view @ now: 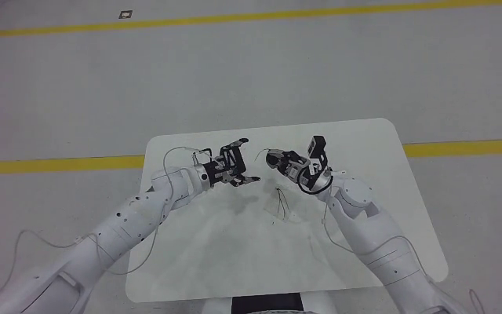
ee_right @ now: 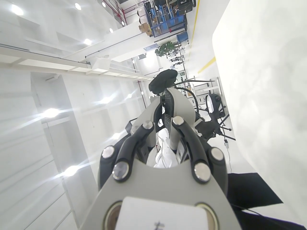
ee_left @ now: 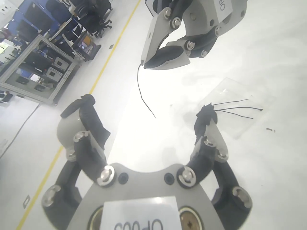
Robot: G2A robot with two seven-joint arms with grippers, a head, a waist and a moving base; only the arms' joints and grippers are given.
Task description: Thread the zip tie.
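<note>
Zip tie [ee_left: 139,89], end hidden, clamped by R end effector [ee_left: 144,65]; L end effector [ee_left: 147,105] apart.

Over the white table [view: 376,157], the spread-fingered left gripper [view: 251,162] faces the right gripper [view: 270,155], with loose zip ties [view: 281,202] nearby.

The left gripper [ee_left: 147,105] has free room between its spread fingers [ee_left: 92,120]; ahead, the right gripper [ee_left: 146,63] and its dangling zip tie [ee_left: 139,89] bar the way.

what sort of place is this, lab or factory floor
Likely a robotics lab or workshop hall: yellow lane lines on the pale floor, blue-framed benches with dark monitors, and black swivel office chairs.
</note>
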